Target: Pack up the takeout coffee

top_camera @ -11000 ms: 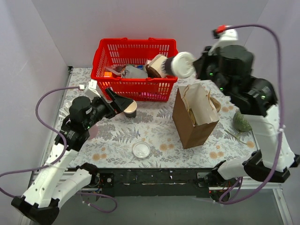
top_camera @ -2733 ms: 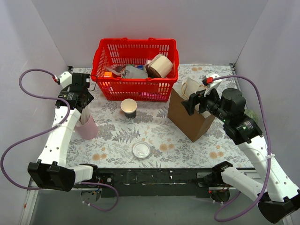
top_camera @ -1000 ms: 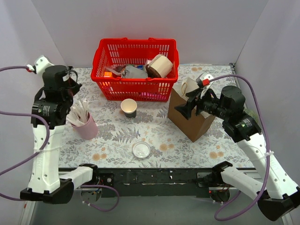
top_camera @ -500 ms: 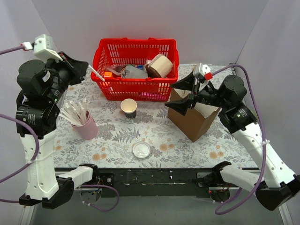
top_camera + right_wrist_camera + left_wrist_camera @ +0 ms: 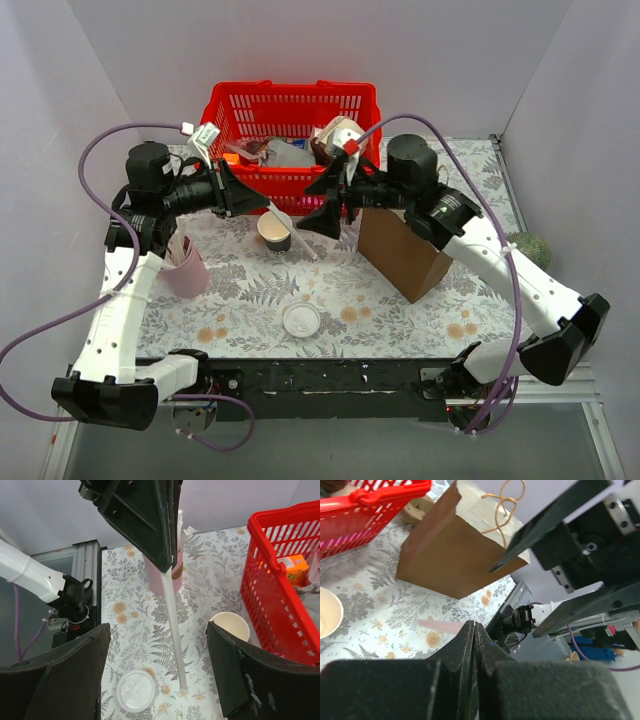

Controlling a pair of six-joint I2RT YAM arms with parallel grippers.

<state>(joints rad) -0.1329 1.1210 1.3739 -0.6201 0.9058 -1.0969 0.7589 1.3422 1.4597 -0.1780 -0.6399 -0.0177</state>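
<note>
Matte black left gripper (image 5: 258, 200) is closed tight on a long thin white straw (image 5: 174, 630). The straw slants down toward the floral tablecloth (image 5: 250, 300), beside a lidless dark paper cup (image 5: 273, 230) w/ cream inside. Right gripper (image 5: 308, 210) has its jaws wide apart and holds nothing; the straw is still in front of them w/o touching. A stiff brown paper bag (image 5: 400, 255) w/ twine handle stands near the red plastic lattice basket (image 5: 290, 87). Takeout coffee: the dark paper cup on the table, in front of the red basket. Vs. half a sec. ago, both arms swung inward; the grippers now face each other.
</note>
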